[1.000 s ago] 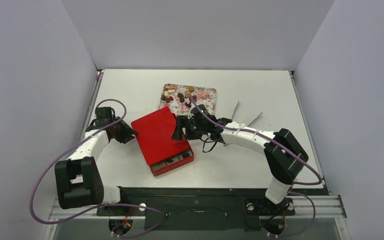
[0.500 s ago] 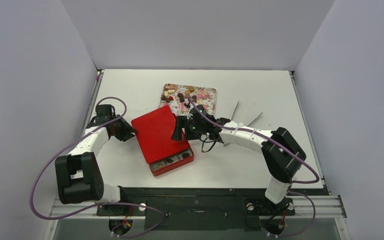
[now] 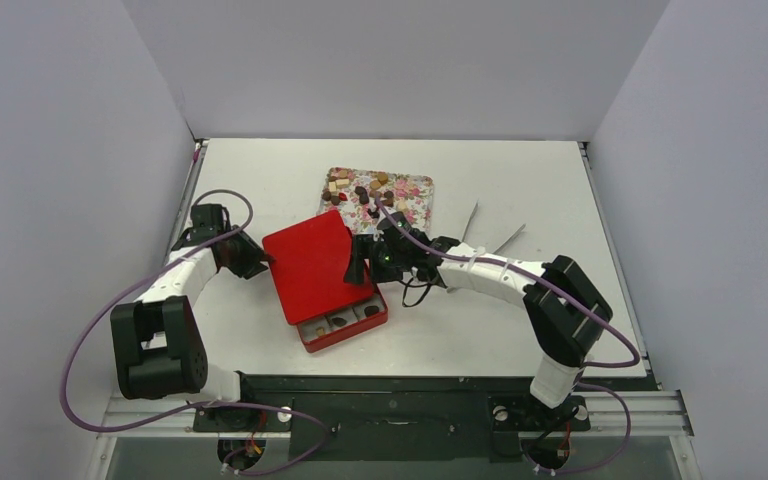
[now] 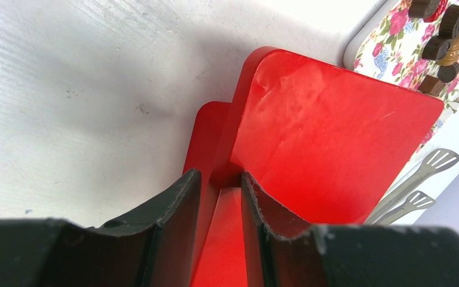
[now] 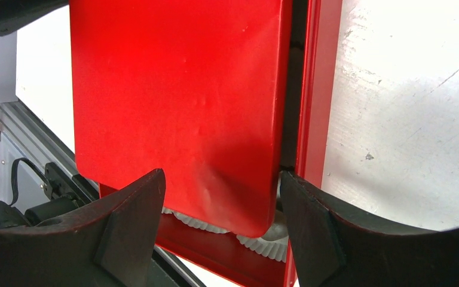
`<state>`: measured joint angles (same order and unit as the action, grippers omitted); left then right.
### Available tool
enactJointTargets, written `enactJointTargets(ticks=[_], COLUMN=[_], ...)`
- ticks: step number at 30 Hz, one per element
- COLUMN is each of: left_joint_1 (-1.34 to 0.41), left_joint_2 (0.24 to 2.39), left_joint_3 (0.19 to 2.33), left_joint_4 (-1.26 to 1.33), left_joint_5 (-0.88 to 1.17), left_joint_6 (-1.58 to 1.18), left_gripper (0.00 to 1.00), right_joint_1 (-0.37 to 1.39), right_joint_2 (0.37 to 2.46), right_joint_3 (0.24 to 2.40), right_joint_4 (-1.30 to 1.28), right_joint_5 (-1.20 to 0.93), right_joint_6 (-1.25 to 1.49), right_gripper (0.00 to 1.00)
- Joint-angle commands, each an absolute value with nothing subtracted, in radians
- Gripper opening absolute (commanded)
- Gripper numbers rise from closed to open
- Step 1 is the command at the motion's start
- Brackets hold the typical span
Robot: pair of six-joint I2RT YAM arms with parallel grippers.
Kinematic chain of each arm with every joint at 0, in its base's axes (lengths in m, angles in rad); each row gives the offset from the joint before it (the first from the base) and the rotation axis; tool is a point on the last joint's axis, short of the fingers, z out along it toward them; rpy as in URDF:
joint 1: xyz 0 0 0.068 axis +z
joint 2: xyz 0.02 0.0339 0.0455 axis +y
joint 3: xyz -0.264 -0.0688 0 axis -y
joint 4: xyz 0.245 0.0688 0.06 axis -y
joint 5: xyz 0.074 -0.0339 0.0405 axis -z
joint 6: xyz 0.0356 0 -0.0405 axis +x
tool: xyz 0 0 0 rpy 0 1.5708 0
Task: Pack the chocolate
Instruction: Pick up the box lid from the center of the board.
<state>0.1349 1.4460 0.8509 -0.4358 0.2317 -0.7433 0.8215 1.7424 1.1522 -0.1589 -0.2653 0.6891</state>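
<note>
Left hand [image 4: 220,179] pinches narrow on one edge of the red lid [image 4: 323,131], a shallow, stiff, slick cover with side walls, lying askew over the box [image 3: 345,339], while the right hand [image 5: 221,179] stands wide astride the lid's other end, contact unclear. The chocolate [image 3: 370,190] lies mostly loose on the tray [image 3: 417,188] behind the box, a few pieces in the box: tiny, light, apt to roll, likely to mar if squeezed, each best pinched gently across its sides from above. Only the top view shows the filled row; only the right wrist view shows white cups [image 5: 191,221] under the lid.
</note>
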Motion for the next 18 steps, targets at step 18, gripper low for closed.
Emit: enactJointTargets(ticks=[18], left_joint_1=[0.121], left_joint_2=[1.468], left_joint_3=[0.796], left_joint_4=[-0.461], left_joint_5=[0.165], left_joint_6=[-0.730], left_gripper=[0.27], right_joint_1=[0.746], right_joint_2=[1.781], right_joint_3=[1.148], right_joint_4=[-0.036], right_joint_5=[-0.408], right_joint_6=[0.750], right_gripper=[0.67])
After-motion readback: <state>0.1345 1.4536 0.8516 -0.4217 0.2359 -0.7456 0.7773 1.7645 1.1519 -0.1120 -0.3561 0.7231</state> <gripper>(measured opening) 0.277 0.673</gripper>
